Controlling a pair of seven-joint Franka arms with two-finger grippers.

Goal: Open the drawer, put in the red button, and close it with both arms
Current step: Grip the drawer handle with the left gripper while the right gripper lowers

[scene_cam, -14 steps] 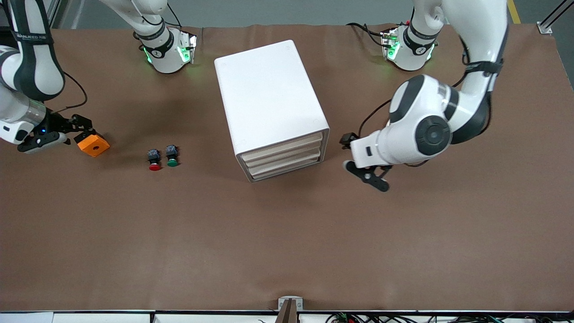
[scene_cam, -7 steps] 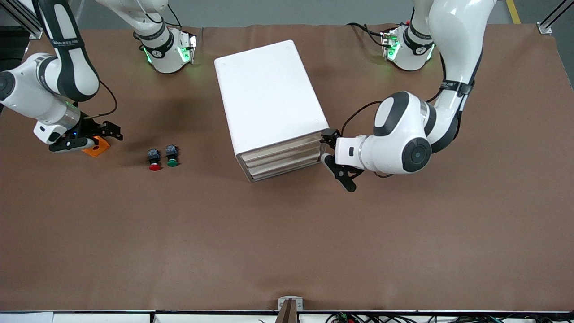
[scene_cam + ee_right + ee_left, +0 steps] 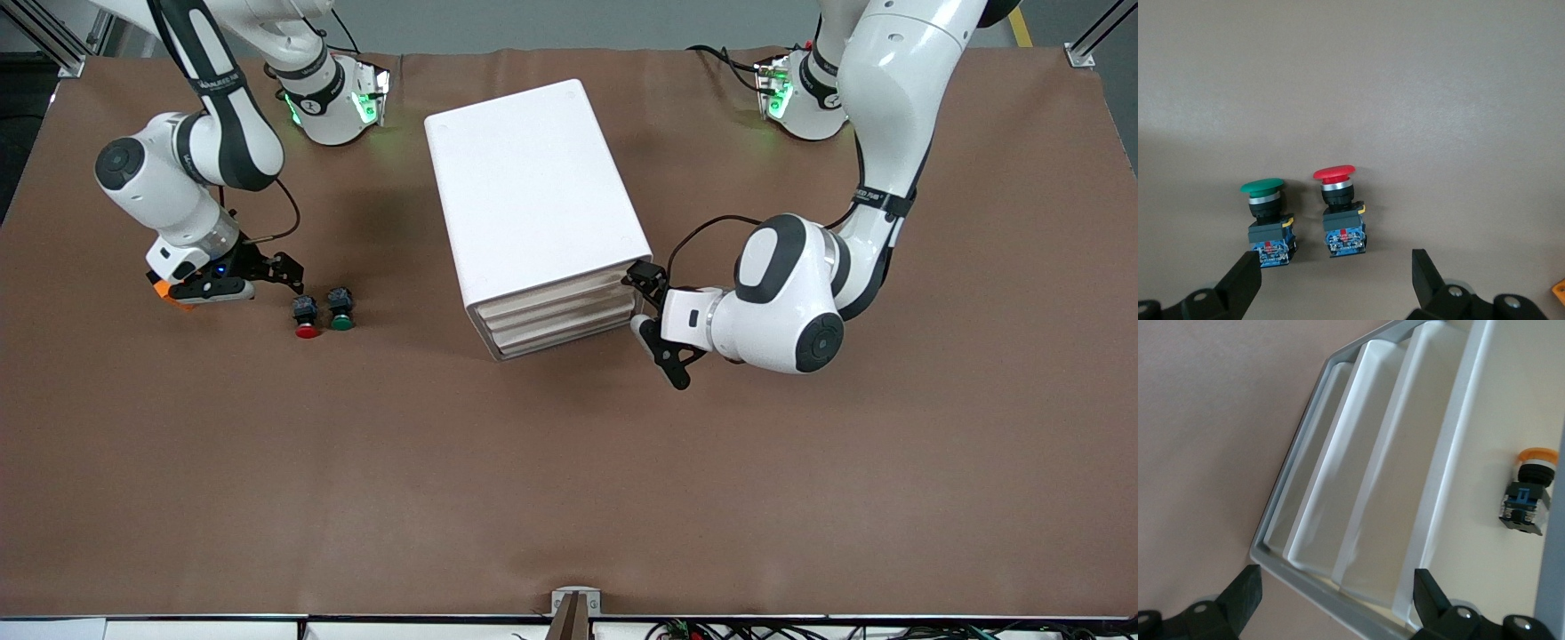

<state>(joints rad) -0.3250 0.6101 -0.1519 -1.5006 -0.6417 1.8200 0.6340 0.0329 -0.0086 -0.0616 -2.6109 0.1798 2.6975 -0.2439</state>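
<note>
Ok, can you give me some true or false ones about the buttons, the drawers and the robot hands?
1. The red button lies beside the green button on the table. True.
2. The right gripper is holding the red button. False: its jaws are open and empty, close to the buttons.
3. One drawer of the white drawer cabinet is pulled out. False: all three drawers are shut.
4. The left gripper is at the cabinet's drawer fronts with its jaws open. True.
5. The orange box sits on top of the cabinet. False: it is on the table, partly hidden under the right gripper.
</note>
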